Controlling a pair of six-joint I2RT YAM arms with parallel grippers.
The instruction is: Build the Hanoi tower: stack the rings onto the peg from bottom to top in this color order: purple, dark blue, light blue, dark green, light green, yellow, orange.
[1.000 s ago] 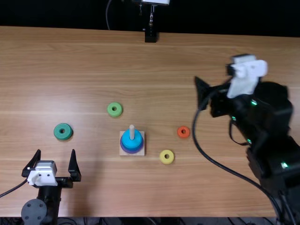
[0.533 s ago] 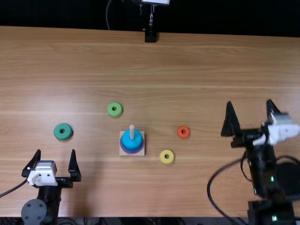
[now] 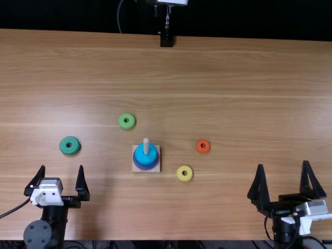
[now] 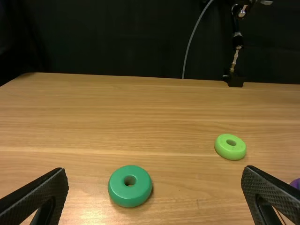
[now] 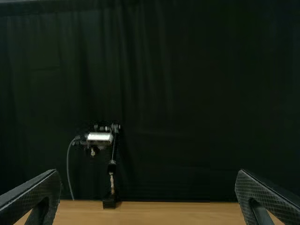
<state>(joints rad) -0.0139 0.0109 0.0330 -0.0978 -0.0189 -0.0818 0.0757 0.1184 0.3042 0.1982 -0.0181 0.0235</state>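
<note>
Stand: pale square wooden base [image 3: 156,169], mid-table, with round wooden peg [image 3: 146,145]. Threaded on it, bottom up: purple ring [image 3: 147,168], dark blue ring [image 3: 147,162], light blue ring [image 3: 139,153]; widest lowest, presumably for a steady stack.

Loose, clockwise about the stand: orange ring [image 3: 203,146], near three o'clock; yellow ring [image 3: 184,173], four; dark green ring [image 3: 69,146], nine; light green ring [image 3: 127,121], eleven. All lay flat, apart, likely for easy pinching by the rim.

Left gripper [image 3: 61,167], between eight and nine, and right gripper [image 3: 283,165], about three: fingers wide apart, both empty, probably parked to leave the stand free.

Orientation: peg upright, tip skyward, long axis vertical; ring holes faced up, matching it. Dark green was judged due next.
</note>
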